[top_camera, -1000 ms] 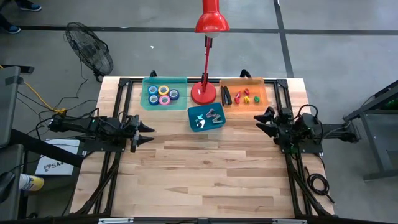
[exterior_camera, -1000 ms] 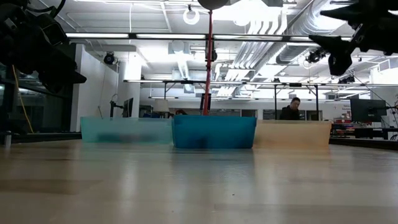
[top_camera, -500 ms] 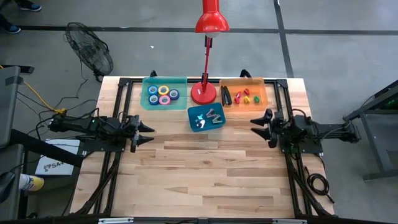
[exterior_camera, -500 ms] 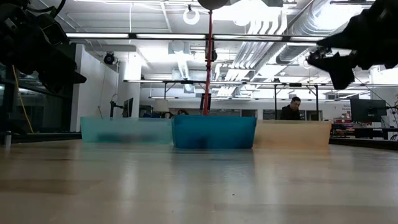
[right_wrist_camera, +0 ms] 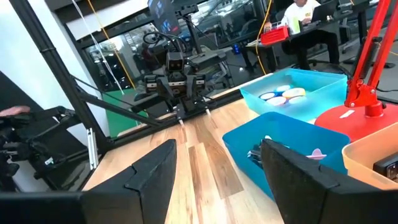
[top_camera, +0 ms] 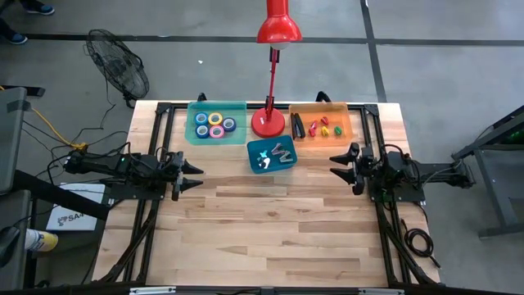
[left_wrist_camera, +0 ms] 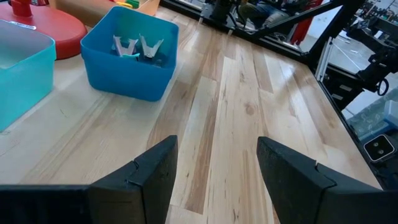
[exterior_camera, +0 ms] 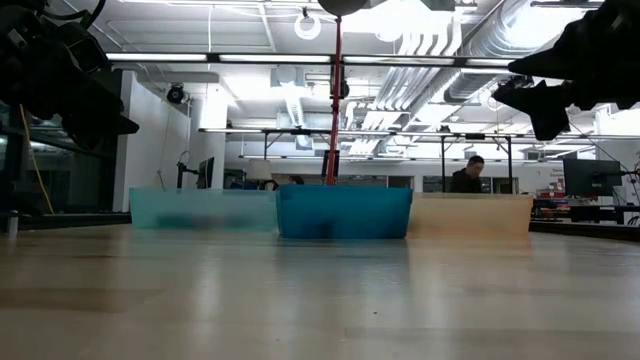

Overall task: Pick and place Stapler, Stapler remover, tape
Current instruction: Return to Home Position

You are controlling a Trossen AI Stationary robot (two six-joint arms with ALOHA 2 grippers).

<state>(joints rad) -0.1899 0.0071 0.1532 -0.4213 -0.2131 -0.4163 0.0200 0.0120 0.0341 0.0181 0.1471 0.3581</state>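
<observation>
Hovering near three bins (top_camera: 251,157), left gripper (top_camera: 199,178), right gripper (top_camera: 341,162), both jaws apart.

Open-plan robotics lab: exposed ceiling ducts (exterior_camera: 445,45), rows of workbenches (exterior_camera: 380,158) (a person (exterior_camera: 468,176) at one), concrete floor (top_camera: 446,78).

Smooth wood table (top_camera: 270,229), blue plastic bin (left_wrist_camera: 124,71), glossy red lamp (top_camera: 278,29).

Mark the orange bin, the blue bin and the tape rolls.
orange bin (top_camera: 345,120), high view, bare floor.
blue bin (left_wrist_camera: 124,74), left wrist view, outer wall.
tape rolls (top_camera: 216,131), high view, the pink roll.
</observation>
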